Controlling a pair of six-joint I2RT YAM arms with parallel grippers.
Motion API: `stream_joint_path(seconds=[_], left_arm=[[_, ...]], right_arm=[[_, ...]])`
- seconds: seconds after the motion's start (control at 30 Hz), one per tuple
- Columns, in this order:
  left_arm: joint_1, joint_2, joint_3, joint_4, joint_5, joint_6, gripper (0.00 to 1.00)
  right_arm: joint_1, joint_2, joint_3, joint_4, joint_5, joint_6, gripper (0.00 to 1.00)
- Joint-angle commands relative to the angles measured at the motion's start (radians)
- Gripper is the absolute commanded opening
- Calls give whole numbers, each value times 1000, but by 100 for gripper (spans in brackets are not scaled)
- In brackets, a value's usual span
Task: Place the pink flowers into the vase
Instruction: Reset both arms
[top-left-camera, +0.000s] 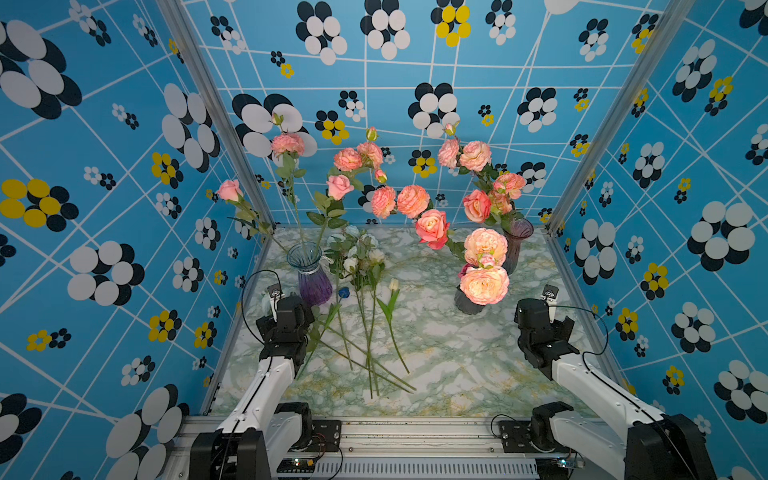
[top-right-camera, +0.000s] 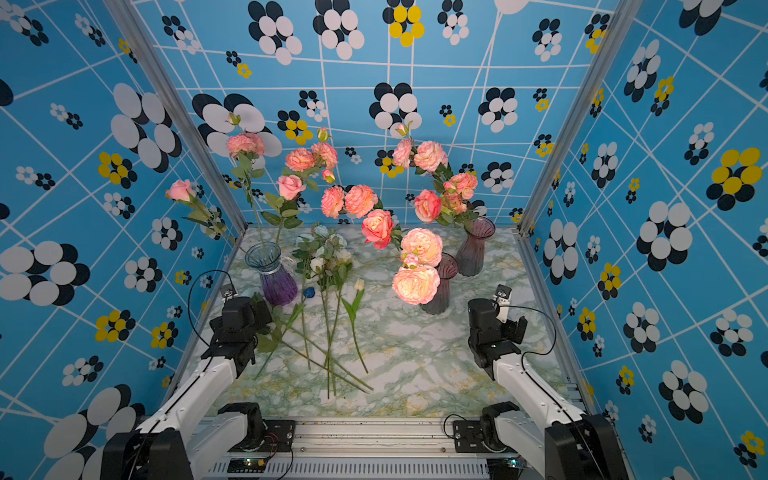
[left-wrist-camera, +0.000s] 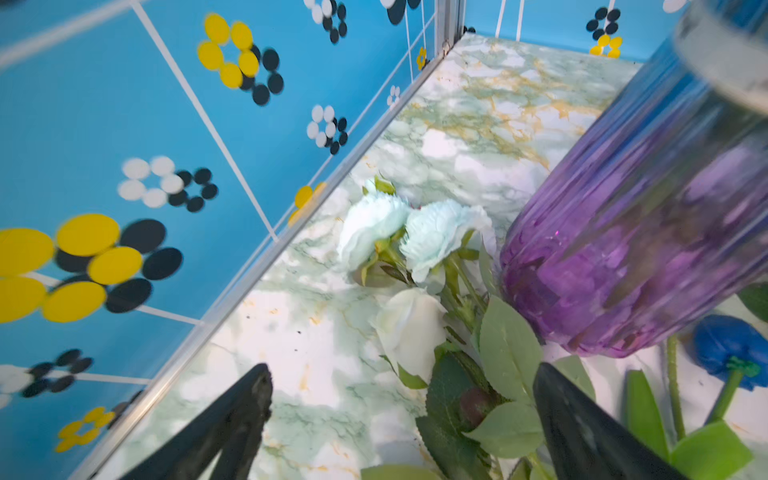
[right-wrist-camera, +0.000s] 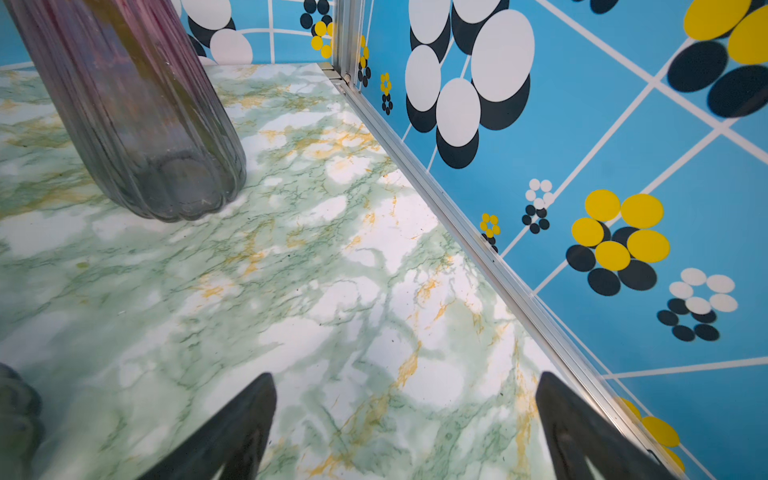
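Observation:
Pink flowers stand in three glass vases. Pink roses (top-left-camera: 287, 144) rise from the purple vase (top-left-camera: 314, 282) at the left. Large peach blooms (top-left-camera: 484, 284) top the dark grey vase (top-left-camera: 467, 303) at the right. More pink blooms (top-left-camera: 476, 156) fill the mauve vase (top-left-camera: 516, 249) behind it. My left gripper (left-wrist-camera: 401, 378) is open low over the table beside the purple vase (left-wrist-camera: 623, 249), with leaves below its fingers but nothing gripped. My right gripper (right-wrist-camera: 405, 380) is open over bare marble, near the mauve vase (right-wrist-camera: 137, 124).
White-flowered stems (top-left-camera: 365, 266) lie across the marble table (top-left-camera: 457, 365), with a white tulip (top-left-camera: 393, 284) and a small blue flower (top-left-camera: 343, 293). White blooms (left-wrist-camera: 436, 237) lie by the left wall rail (left-wrist-camera: 291, 232). The right wall rail (right-wrist-camera: 478, 241) runs close to my right gripper.

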Motion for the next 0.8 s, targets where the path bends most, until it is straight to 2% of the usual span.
stream_joint_path(seconds=[0.0, 0.5, 0.77], left_arm=[[-13, 59, -57, 277, 34, -22, 99], [-5, 297, -30, 642, 267, 112, 100], [-39, 434, -55, 843, 276, 142, 100]], right_arm=[[-1, 35, -23, 139, 18, -45, 99], [-1, 125, -45, 388, -63, -169, 99], [-1, 200, -50, 540, -159, -215, 99]])
